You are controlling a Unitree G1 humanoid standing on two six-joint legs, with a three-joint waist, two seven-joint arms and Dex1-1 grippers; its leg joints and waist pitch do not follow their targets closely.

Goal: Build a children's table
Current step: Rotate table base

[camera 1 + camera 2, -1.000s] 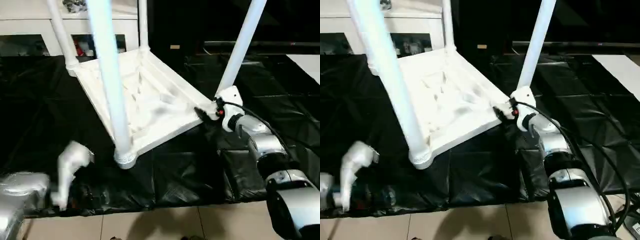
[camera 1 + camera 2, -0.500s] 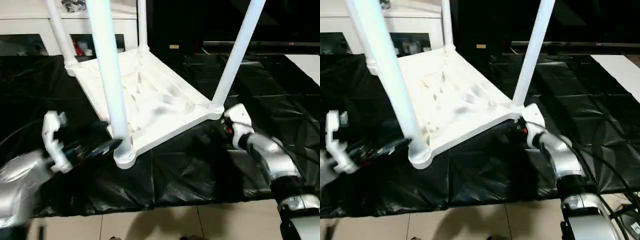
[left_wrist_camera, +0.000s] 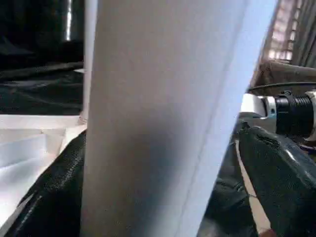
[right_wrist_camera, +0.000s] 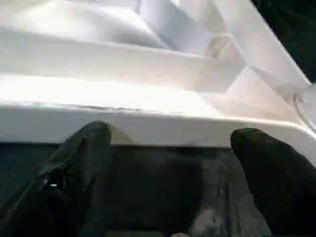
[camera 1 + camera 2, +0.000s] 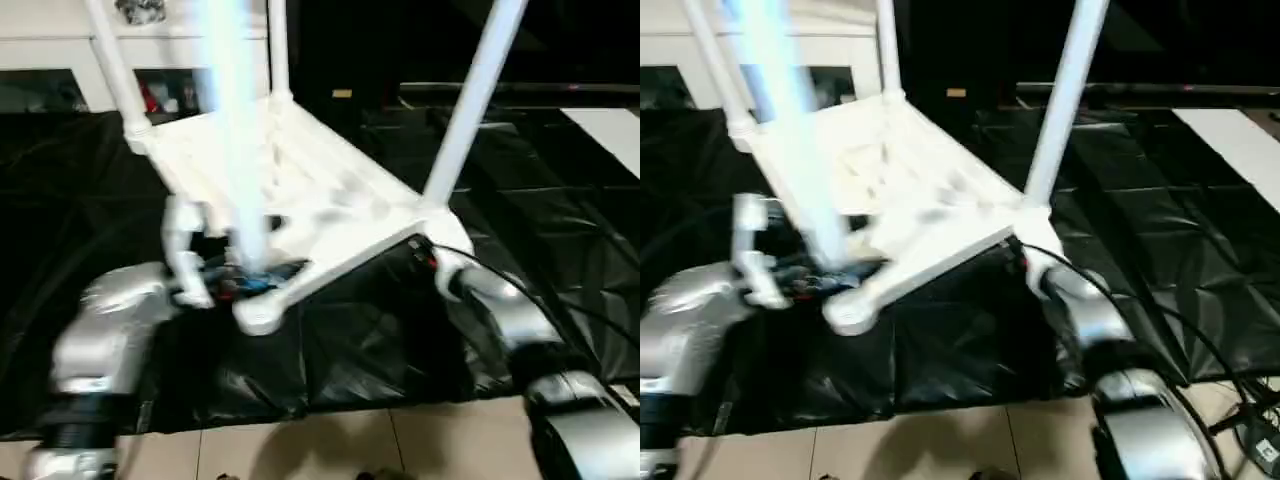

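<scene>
White plastic tabletop (image 5: pixel 300 190) lies upside down and tilted on black sheeting (image 5: pixel 560 200), all four legs socketed. The left gripper (image 3: pixel 163 163) straddles the nearest leg (image 5: pixel 232 130), fingers spread either side, not visibly clamped. The right gripper (image 4: pixel 163 173) gapes wide below the tabletop's edge. Pushed unevenly, that leg could twist out of its socket. Wrist views reveal the finger spacing; head views give the overall layout.

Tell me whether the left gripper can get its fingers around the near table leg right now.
Probably yes. The left gripper already has the near leg between its two spread fingers, and nothing shows between them and the tube.
</scene>
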